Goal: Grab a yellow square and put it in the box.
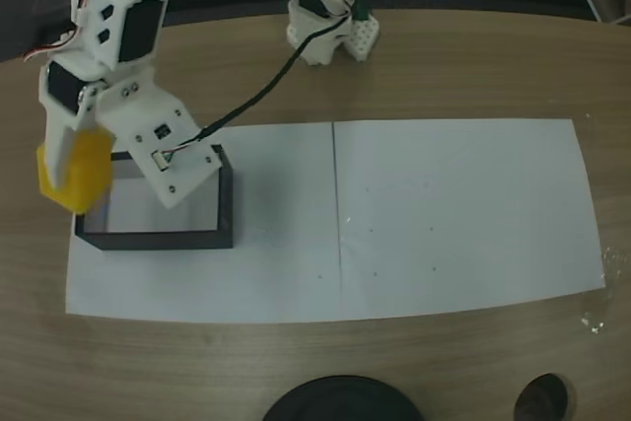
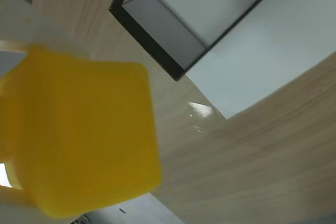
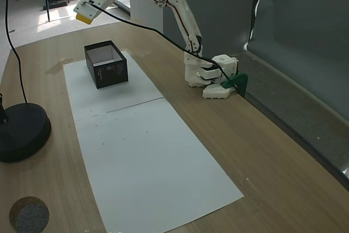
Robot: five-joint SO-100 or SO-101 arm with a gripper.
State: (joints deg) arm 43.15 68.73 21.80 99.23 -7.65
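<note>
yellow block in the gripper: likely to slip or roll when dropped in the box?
The yellow block looks rigid and smooth-faced, so it may be a bit slippery. Flat sides suggest it won't roll, though rounded corners might let it tumble once. Held aloft by the gripper, it's probably light.

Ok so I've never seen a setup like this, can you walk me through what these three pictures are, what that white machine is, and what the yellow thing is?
The white machine is a small robot arm bolted to a wooden table. One fixed view looks down from above the table, another from a corner of it, and the wrist view rides on the arm itself.

Sheets of white paper lie on the table, with a black-walled open box on them. A round black base stands near the table's edge.

The arm's pincer holds a yellow square block, raised in the air near the box. In the wrist view the block looks huge because it is close to the lens.
</note>
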